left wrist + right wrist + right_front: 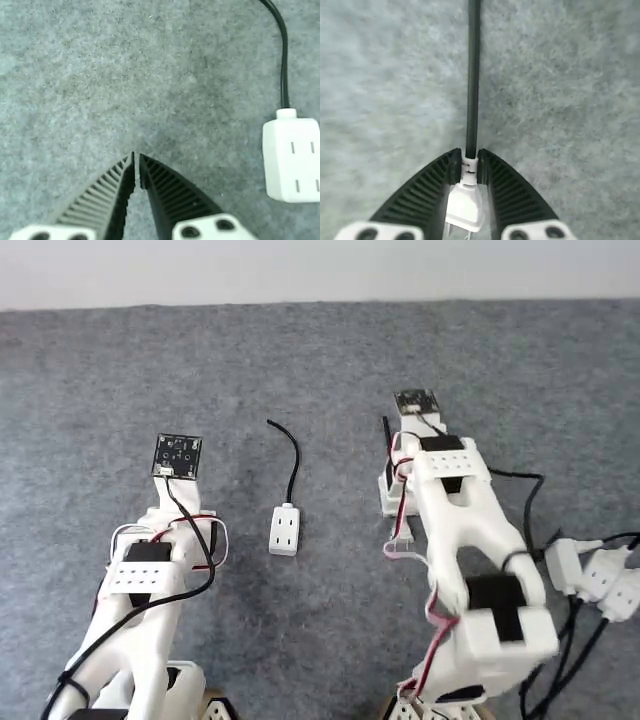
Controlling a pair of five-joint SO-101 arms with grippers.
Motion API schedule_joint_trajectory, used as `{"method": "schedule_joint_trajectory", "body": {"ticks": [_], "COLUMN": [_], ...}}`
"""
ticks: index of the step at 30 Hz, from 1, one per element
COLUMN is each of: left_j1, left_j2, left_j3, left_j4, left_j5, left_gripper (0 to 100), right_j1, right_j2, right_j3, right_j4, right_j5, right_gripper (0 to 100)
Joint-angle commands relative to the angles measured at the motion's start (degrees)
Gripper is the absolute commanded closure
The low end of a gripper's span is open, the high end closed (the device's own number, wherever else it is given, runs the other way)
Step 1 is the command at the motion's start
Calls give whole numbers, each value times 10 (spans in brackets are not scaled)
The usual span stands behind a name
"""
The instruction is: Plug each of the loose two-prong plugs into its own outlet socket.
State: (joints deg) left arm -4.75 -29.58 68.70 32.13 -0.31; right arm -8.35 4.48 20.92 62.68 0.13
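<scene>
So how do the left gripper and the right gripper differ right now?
The left gripper is closed on nothing, while the right gripper is clamped on a white plug. The left gripper has the outlet block lying beside it; the right gripper has the plug's black cord running straight out past its tips. Both have black ribbed fingers and hang over grey carpet.

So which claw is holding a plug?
The right gripper: it pinches a white plug on a black cord. The left gripper is shut on nothing.
</scene>
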Motion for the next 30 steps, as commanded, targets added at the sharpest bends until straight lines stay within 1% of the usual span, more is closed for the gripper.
{"method": "schedule_joint_trajectory", "body": {"ticks": [1, 4, 7, 10, 12, 14, 16, 18, 22, 25, 30], "left_j1": [-4, -4, -4, -2, 1, 1, 7, 28, 45, 47, 47], "left_j2": [-14, -1, 39, 95, 130, 156, 157, 149, 91, 28, -67], "left_j3": [-5, -11, -41, -89, -118, -141, -144, -135, -89, -37, 25], "left_j4": [1, 1, 16, 52, 74, 89, 98, 100, 91, 61, 41], "left_j5": [-4, -4, -4, -6, -7, -20, -50, -73, -117, -123, -123], "left_gripper": [985, 985, 985, 985, 986, 986, 987, 987, 987, 987, 987], "right_j1": [-44, -104, -162, -208, -235, -266, -294, -316, -344, -346, -347], "right_j2": [-134, -211, -250, -262, -260, -259, -258, -252, -227, -204, -171], "right_j3": [-41, -84, -161, -250, -302, -321, -318, -301, -244, -203, -174], "right_j4": [60, 131, 207, 273, 309, 327, 327, 311, 258, 211, 156], "right_j5": [7, 39, 67, 91, 92, 92, 92, 102, 106, 105, 94], "right_gripper": [991, 991, 991, 991, 991, 991, 991, 991, 991, 991, 991]}}
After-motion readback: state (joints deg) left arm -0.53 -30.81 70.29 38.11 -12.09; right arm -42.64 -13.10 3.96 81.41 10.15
